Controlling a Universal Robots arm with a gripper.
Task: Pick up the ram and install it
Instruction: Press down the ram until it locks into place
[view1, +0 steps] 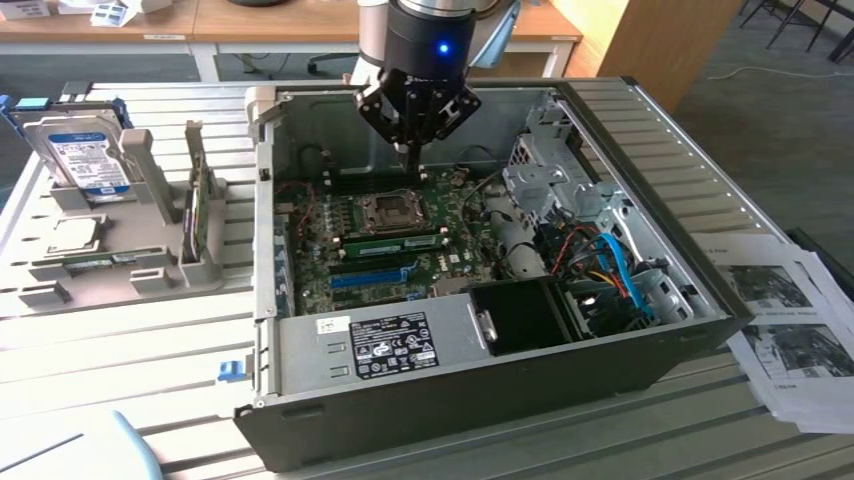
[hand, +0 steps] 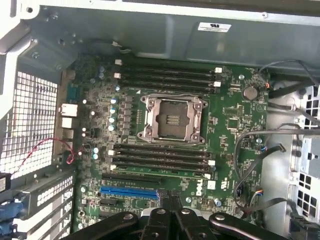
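My gripper (view1: 407, 150) hangs shut inside the open computer case (view1: 694, 190), over the motherboard (view1: 454, 270). Its fingers (hand: 161, 215) are pressed together with nothing between them. A thin green stick that looks like the ram (view1: 396, 240) lies seated along the memory slots on the near side of the socket, well apart from the gripper. In the wrist view a black slot runs just above the blue slot (hand: 129, 191). The far bank of memory slots (hand: 167, 79) looks dark.
A grey rack (view1: 134, 270) on the exterior view's left holds a silver hard drive (view1: 80, 150) and a thin board on edge (view1: 200, 215). Cables (view1: 614, 270) and a drive cage (view1: 561, 160) crowd the case's right side. Papers (view1: 787, 310) lie outside it.
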